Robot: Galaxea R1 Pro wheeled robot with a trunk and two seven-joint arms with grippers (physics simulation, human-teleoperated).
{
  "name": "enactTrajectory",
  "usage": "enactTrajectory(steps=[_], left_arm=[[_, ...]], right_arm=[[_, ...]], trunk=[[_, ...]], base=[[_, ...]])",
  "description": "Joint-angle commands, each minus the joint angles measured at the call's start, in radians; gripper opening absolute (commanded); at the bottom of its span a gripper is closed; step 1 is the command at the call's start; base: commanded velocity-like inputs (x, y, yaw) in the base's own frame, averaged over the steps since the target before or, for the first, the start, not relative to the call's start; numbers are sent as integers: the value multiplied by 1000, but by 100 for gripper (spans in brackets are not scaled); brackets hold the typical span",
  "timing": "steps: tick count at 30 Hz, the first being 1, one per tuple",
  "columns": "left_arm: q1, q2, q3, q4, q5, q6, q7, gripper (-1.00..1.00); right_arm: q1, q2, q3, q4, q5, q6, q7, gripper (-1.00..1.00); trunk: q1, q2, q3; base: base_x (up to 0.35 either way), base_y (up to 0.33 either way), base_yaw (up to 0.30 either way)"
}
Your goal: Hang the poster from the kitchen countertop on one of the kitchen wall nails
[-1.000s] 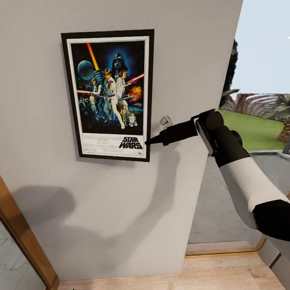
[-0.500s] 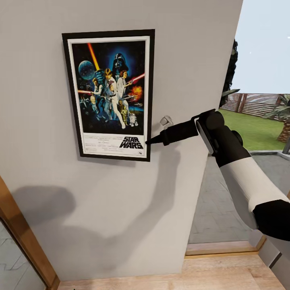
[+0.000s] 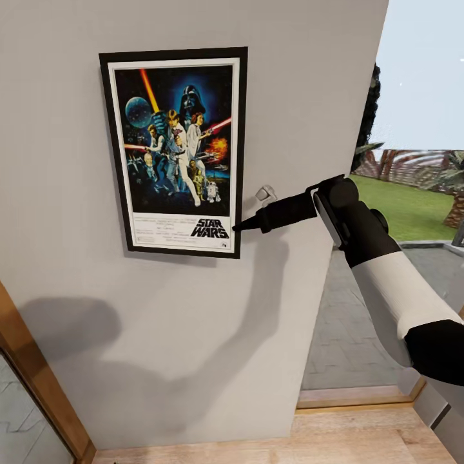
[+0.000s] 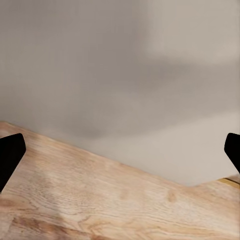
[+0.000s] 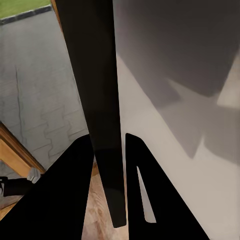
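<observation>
Head view puts the poster (image 3: pixel 175 151) flat against the pale grey wall (image 3: pixel 71 193) in front of me, upright, its thin black frame and white border around the dark blue space artwork, with the Star Wars title at the lower right. My right gripper (image 3: pixel 240 226) reaches in from the right on its black-and-white arm (image 3: pixel 386 283), and the dark fingertips meet the poster's right edge low down, level with the title. From the right wrist view I see the frame edge-on as a long black strip (image 5: pixel 97 100) running between my two black fingers (image 5: pixel 70 195), which sit close on either side of it, so I read the right gripper as clamped narrowly on the poster frame. The wall lies just beside that strip, with a hard-edged shadow across it. A small pale grey fitting (image 3: pixel 265 193) sticks out of the wall just above the gripper; I cannot tell what it is. Past the wall's right end I see paving (image 3: pixel 348 322), grass and sky outdoors, and a wooden floor (image 3: pixel 270 444) runs along the base of the wall. In the left wrist view my left gripper (image 4: pixel 120 152) shows a black fingertip at each side, spread wide apart with nothing between them, over wooden floor and the foot of the grey wall.
</observation>
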Motion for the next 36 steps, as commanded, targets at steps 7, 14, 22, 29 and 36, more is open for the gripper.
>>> enactTrajectory(steps=[7,14,22,29,36], left_arm=[[-1,6,-9,1,9,-4,-3,100],[-1,6,-9,1,9,-4,-3,100],[-1,6,-9,1,9,-4,-3,100],[-1,6,-9,1,9,-4,-3,100],[-1,6,-9,1,9,-4,-3,100]], right_arm=[[0,0,1,1,-1,9,5,-100],[0,0,1,1,-1,9,4,-100],[0,0,3,1,-1,7,4,-100],[4,0,4,1,-2,6,4,-100],[14,0,6,-3,-4,4,4,-100]], trunk=[[0,-1,-1],[0,-1,-1],[0,-1,-1],[0,-1,-1],[0,-1,-1]], base=[[0,0,0],[0,0,0],[0,0,0],[0,0,0],[0,0,0]])
